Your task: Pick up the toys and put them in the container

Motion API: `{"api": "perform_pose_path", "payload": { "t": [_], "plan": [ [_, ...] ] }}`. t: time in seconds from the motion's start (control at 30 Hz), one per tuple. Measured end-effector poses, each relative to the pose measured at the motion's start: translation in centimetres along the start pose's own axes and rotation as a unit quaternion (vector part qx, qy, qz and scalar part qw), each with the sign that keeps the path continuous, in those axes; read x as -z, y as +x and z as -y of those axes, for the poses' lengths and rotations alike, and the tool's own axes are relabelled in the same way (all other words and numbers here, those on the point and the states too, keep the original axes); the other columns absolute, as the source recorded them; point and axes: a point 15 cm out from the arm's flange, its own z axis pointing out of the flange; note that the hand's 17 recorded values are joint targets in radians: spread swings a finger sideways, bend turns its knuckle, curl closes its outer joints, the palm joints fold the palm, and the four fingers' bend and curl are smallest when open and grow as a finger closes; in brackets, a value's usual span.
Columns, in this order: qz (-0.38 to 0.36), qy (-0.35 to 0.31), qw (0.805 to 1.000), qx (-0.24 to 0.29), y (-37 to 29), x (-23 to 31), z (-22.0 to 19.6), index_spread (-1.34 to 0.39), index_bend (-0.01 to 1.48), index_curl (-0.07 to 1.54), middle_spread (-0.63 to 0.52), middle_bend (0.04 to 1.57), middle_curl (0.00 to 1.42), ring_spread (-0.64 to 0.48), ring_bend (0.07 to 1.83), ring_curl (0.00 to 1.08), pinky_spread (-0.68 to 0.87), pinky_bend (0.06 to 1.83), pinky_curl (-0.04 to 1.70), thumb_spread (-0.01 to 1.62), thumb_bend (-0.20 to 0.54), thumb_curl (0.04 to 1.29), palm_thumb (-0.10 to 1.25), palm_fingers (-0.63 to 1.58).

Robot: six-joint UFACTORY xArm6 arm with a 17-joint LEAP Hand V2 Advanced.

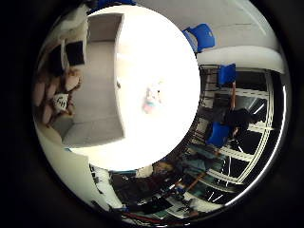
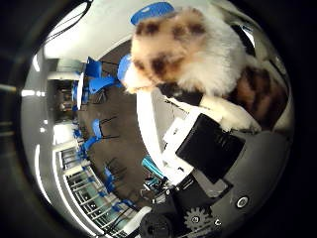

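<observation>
A spotted tan and white plush toy fills much of the thumb side view, close against my palm. My right hand is shut on it, with a black and white finger curled against its underside. In the little finger side view, the plush's tan limbs show beside a grey open container on the white table. A small pink and white toy lies on the table beside the container, well below my hand.
Blue chairs stand past the table's edge. More blue chairs are on the dark floor. A railing lies further out.
</observation>
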Motion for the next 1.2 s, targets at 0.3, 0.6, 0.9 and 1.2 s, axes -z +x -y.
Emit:
{"api": "perform_pose_path", "payload": {
  "t": [0.3, 0.6, 0.9, 1.2],
  "plan": [
    [0.012, -0.051, 0.998, 0.031, 0.1, -0.8, -2.6, -0.51, 0.18, 0.53, -0.07, 0.31, 0.56, 0.09, 0.66, 0.43, 0.30, 0.85, 0.56, 1.23, -0.020, 0.31, 0.53, -0.01],
    [0.019, -0.070, 0.997, 0.042, 2.9, -0.8, -4.6, -0.47, 0.15, 0.33, 0.02, 0.25, 0.40, 0.19, 0.48, 0.30, 0.47, 0.67, 0.40, 1.17, -0.022, 0.30, 0.51, 0.00],
    [0.023, -0.072, 0.997, 0.021, 8.9, 0.5, -8.5, -0.44, 0.15, 0.26, 0.03, 0.23, 0.35, 0.19, 0.43, 0.27, 0.45, 0.61, 0.33, 1.13, -0.021, 0.29, 0.51, 0.03],
    [-0.047, -0.113, 0.992, 0.002, 18.1, 1.2, -14.0, -0.43, 0.15, 0.25, 0.05, 0.22, 0.34, 0.19, 0.39, 0.25, 0.44, 0.55, 0.30, 1.10, -0.022, 0.30, 0.54, 0.02]
  ]
}}
